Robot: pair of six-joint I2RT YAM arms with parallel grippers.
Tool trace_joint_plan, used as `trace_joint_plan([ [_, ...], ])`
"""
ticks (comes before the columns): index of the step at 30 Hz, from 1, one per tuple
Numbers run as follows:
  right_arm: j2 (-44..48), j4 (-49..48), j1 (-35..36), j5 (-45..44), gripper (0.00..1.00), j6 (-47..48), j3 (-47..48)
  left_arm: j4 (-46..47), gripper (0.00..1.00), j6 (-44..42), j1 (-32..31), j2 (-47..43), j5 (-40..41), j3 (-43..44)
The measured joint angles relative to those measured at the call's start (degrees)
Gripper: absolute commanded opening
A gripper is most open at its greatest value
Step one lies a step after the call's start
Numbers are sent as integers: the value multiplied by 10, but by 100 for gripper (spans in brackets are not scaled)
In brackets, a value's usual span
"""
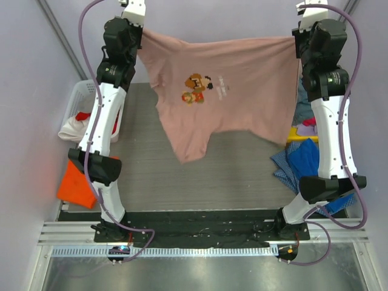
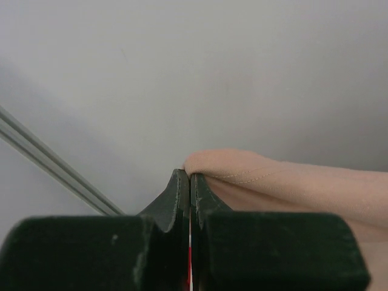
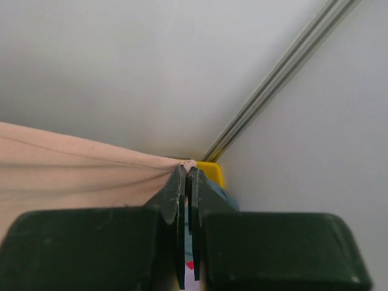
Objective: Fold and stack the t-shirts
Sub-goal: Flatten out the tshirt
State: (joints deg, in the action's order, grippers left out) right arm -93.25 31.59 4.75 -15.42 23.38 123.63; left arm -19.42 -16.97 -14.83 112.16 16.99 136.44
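A large dusty-pink fabric t-shirt (image 1: 227,91) with a small cartoon print hangs spread out above the grey table (image 1: 182,176). The left gripper (image 2: 190,177) and the right gripper (image 3: 187,171) each pinch one top corner, jaws pressed together on fabric. A bright orange t-shirt (image 1: 76,182) lies below and left of the pink one.

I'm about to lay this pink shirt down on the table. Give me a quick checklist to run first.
1. Is the left gripper shut on a corner of the pink t-shirt? ok.
2. Is the right gripper shut on the opposite corner? ok.
3. Is the top edge stretched between the arms? ok.
4. Is the lower edge even? not ok, one flap droops left of centre.
5. Are the blue t-shirts clear of the landing spot on the table? cannot tell; they lie by the shirt's right side.
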Motion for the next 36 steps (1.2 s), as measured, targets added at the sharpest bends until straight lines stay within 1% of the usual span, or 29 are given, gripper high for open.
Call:
trace_joint_plan([
  [3,17,-7,0,0,1,0,-6,24,0,-2,0,-58,0,-64],
  [6,60,-16,0,0,1,0,-44,39,0,-2,1,-114,-1,-106],
  [11,154,-32,0,2,1,-3,-139,75,0,0,4,-220,-7,-196],
  [13,196,-48,0,4,1,-7,-197,81,0,3,4,-253,-12,-233],
  [17,274,-49,0,12,1,-19,-318,83,0,18,6,-302,-34,-317],
  [18,297,-53,0,17,1,-25,-364,80,0,24,6,-314,-45,-348],
  [22,346,-40,0,35,1,-39,-472,71,0,40,5,-346,-84,-457],
  [24,370,-25,0,49,1,-47,-533,61,0,48,3,-363,-108,-528],
  [28,394,4,-1,73,1,-54,-588,34,0,50,0,-382,-156,-614],
  [32,427,22,-4,101,1,-58,-616,-18,0,43,-2,-406,-212,-644],
  [36,464,28,-8,129,1,-68,-655,-57,0,29,-5,-460,-261,-669],
])
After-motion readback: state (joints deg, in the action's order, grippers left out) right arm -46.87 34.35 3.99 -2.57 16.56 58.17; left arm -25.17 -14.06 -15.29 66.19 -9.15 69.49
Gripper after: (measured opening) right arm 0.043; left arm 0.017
